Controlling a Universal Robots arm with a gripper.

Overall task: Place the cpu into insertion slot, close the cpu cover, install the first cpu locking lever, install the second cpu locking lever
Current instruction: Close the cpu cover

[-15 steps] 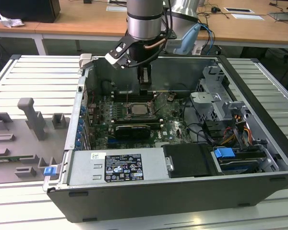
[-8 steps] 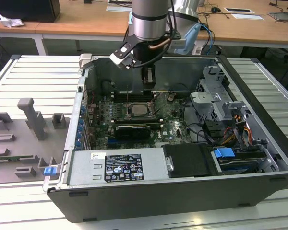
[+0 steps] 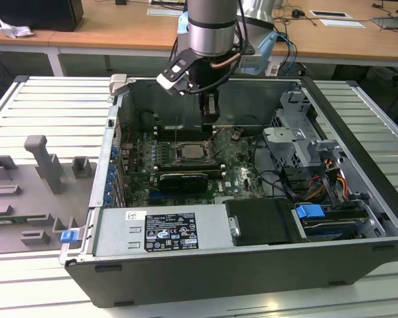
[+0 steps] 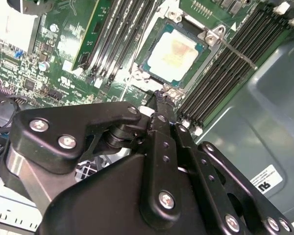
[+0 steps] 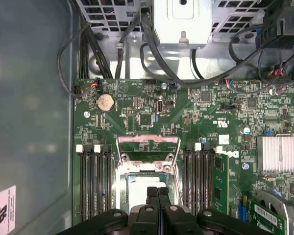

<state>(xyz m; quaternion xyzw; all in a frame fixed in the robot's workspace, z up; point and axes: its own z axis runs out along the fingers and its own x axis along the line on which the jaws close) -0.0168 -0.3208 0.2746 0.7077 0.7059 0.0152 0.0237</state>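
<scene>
The cpu (image 4: 175,53) lies flat in the insertion slot (image 4: 146,64), pale face up; it also shows as cpu (image 5: 137,192) and cpu (image 3: 191,151). The cpu cover (image 5: 148,141), a shiny frame with a cut-out centre, stands tilted up off the slot, open. My gripper (image 5: 158,192) is shut with nothing between its fingers, and hangs just over the socket, gripper (image 3: 210,122). Its tip, gripper (image 4: 158,95), is beside a metal tab at the socket's edge; I cannot tell if they touch. A wire locking lever (image 4: 233,50) sticks out, unlatched.
Black memory slots (image 5: 93,181) flank the socket on both sides. A graphics card (image 3: 182,180), drive cage (image 3: 298,142), cables (image 3: 278,182) and power supply (image 3: 162,232) fill the open case. A finned heatsink (image 5: 278,153) sits nearby. Grey fixtures (image 3: 43,169) stand on the exterior view's left.
</scene>
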